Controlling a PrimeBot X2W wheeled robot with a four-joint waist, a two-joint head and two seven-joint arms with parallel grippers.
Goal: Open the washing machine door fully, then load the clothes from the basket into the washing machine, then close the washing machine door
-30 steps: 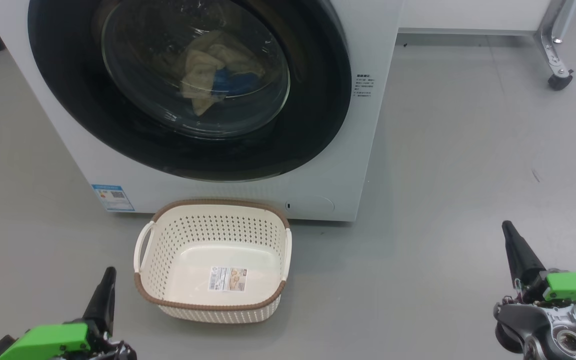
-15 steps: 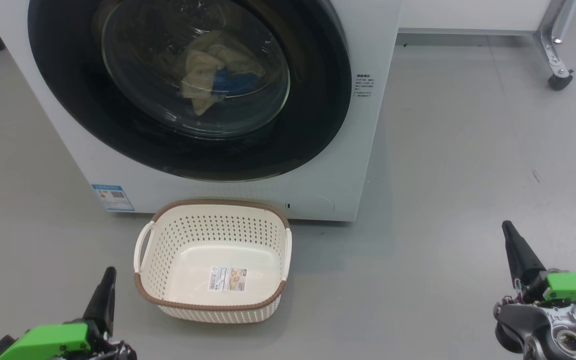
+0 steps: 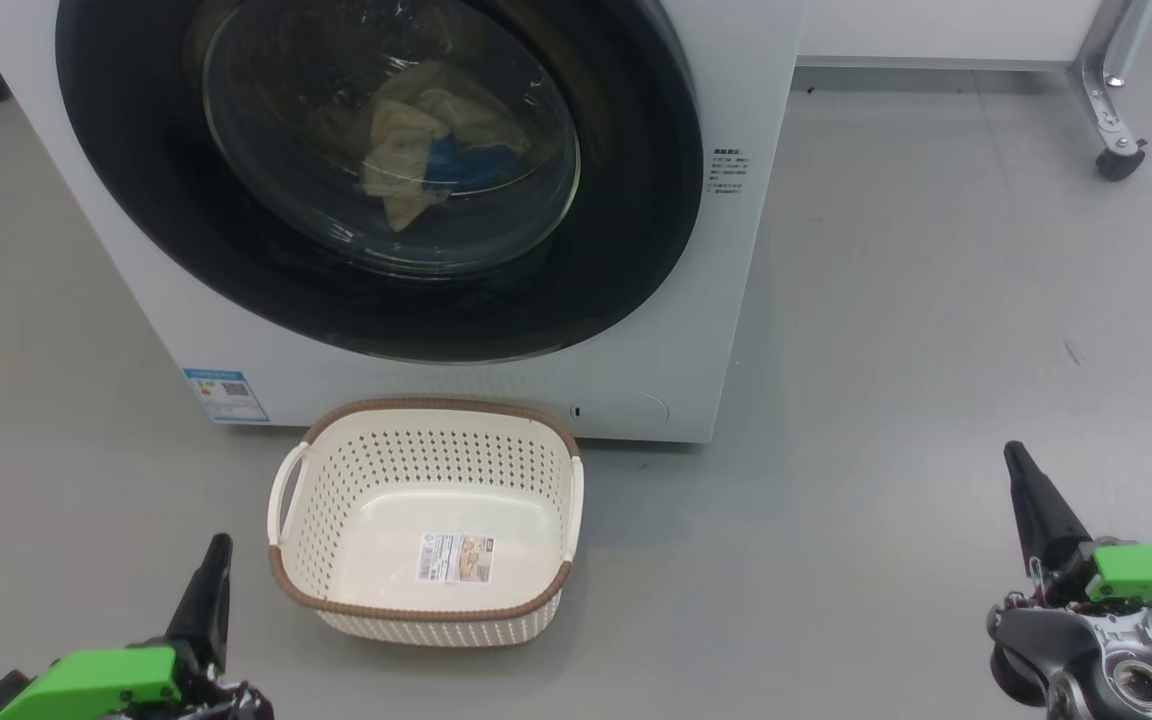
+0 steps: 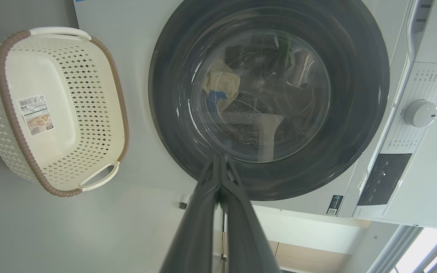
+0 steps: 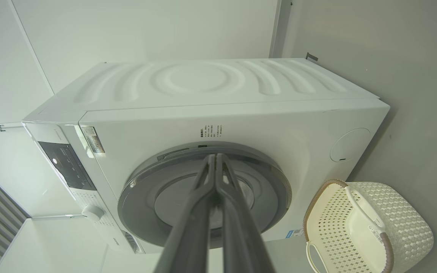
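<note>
The white washing machine stands ahead with its black-rimmed door flat against the front, shut. Behind the glass bowl lie the pale yellow clothes with a blue patch, also seen through the door as clothes. The cream basket sits on the floor before the machine, holding nothing but its label. My left gripper hangs shut at the lower left, left of the basket. My right gripper is shut at the lower right, well away from the machine. Both pairs of fingers are pressed together on nothing.
Grey floor spreads to the right of the machine. A metal leg on a black castor stands at the far right. The control panel with a white dial shows in the left wrist view. The basket lies in front of the machine.
</note>
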